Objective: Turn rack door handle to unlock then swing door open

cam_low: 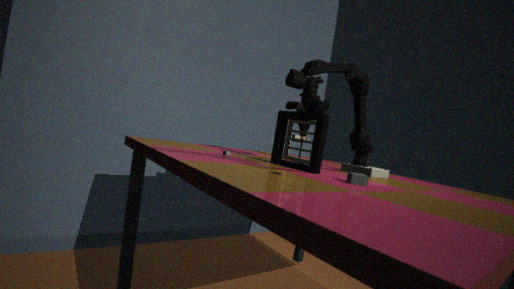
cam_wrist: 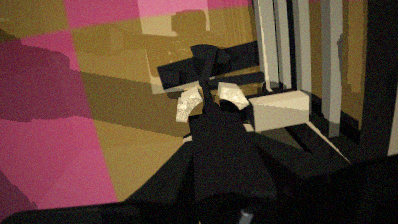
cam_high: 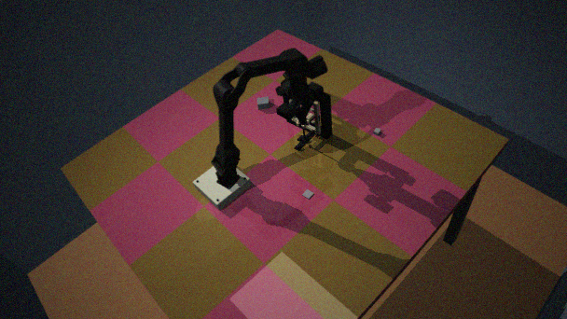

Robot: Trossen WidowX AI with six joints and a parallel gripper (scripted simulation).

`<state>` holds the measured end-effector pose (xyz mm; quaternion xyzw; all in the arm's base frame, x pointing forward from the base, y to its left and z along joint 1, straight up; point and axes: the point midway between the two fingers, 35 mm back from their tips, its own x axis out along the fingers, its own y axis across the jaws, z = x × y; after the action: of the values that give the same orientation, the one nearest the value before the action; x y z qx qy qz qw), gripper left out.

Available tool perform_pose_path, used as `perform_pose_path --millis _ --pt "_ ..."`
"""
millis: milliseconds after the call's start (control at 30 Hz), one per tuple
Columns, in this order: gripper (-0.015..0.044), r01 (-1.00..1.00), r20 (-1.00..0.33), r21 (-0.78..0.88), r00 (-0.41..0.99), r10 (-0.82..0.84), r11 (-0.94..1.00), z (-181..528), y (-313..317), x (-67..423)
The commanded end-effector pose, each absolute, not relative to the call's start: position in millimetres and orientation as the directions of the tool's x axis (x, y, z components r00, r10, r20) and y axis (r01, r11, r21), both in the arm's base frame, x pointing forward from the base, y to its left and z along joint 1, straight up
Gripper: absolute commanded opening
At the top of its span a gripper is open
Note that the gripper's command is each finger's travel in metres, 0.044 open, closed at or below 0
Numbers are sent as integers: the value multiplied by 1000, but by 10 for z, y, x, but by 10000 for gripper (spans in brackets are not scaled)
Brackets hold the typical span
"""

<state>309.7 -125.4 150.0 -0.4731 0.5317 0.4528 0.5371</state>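
Observation:
The rack door [cam_low: 288, 139] [cam_wrist: 332, 65], with pale bars, stands at the black upright frame [cam_high: 326, 117] [cam_low: 276, 137] [cam_wrist: 382, 65]; I cannot tell whether it is slightly ajar. The dark upright handle [cam_wrist: 220, 160] is beside the door, with a pale block [cam_wrist: 280, 112] between them and my gripper's curved pale fingertips at the handle. My gripper [cam_high: 302, 120] [cam_wrist: 220, 145] points down in front of the door, its fingers shut on the handle from both sides. The arm hides part of the handle in the top and exterior views. How far the handle is turned is unclear.
The arm's white base [cam_high: 212, 187] [cam_low: 379, 172] stands on the checkered table. A grey block [cam_high: 263, 103] [cam_low: 358, 179] lies to one side of the frame. A small block [cam_high: 377, 131] [cam_low: 226, 153] lies beyond its other side, and a flat grey piece [cam_high: 308, 193] lies near the base.

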Motion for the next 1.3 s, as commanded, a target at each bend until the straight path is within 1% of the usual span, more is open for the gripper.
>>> perform_pose_path --millis 0,633,1267 --pt "17 -971 -999 -32 30 -14 238 1498 -1227 3062" --pt "17 -825 -1000 -30 28 -12 564 1482 -1017 2789" --pt "17 -613 -1000 -23 26 -9 790 1469 -689 2566"
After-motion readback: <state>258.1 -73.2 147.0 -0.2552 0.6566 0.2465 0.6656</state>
